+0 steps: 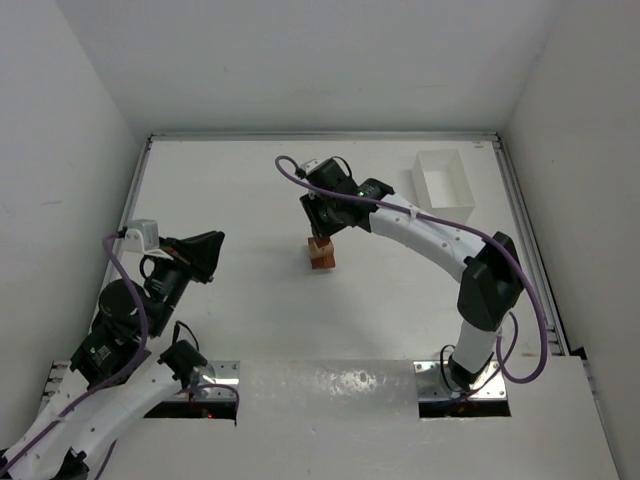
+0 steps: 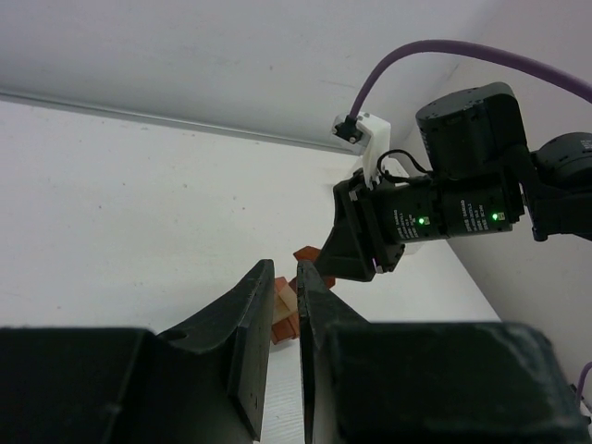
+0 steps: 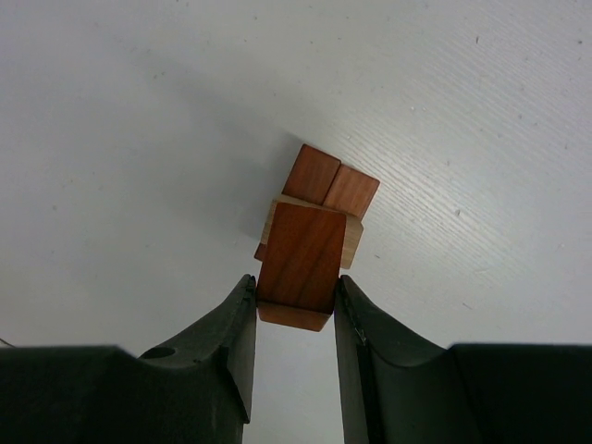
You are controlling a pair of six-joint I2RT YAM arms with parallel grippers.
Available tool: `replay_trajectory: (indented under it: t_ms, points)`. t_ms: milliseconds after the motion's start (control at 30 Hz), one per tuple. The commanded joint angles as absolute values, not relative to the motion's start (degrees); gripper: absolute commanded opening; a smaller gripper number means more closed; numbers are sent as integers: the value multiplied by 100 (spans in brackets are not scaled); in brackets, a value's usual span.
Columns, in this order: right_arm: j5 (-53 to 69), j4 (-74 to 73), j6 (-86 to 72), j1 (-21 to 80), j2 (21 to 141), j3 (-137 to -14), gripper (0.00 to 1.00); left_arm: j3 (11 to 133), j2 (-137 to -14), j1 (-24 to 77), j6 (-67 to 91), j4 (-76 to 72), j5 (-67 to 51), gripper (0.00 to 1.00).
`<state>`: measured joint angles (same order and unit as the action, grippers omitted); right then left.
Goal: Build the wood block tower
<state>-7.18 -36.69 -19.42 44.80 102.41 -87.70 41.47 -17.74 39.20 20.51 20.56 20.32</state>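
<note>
A small wood block tower [image 1: 321,254] stands mid-table: reddish-brown blocks at the bottom [image 3: 330,185], a pale tan layer [image 3: 354,236] over them. My right gripper [image 3: 294,294] is directly above it and shut on a reddish-brown block [image 3: 300,259], held over the tan layer; whether it rests on the stack I cannot tell. In the top view the right gripper [image 1: 322,226] hides the tower's top. My left gripper [image 1: 213,252] hangs at the left, well away from the tower, shut and empty. Its wrist view [image 2: 286,277] shows the tower [image 2: 282,313] far beyond the fingertips.
A white rectangular box [image 1: 443,182] sits at the back right. White walls enclose the table on three sides. The right arm [image 1: 440,240] arches across the right half of the table. Purple cables trail from both arms.
</note>
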Motion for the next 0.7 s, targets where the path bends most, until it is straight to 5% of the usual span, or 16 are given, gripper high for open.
replay_trajectory:
  t_ms: [0, 667]
  points:
    - [-633, -3779, -1802, 4430, 10318, -9044, 20, 4166, -1872, 3771, 1942, 1916, 1846, 14]
    - [-527, -3727, -1758, 4351, 10459, -9009, 22, 4096, -1969, 3296, 1916, 1793, 1354, 14]
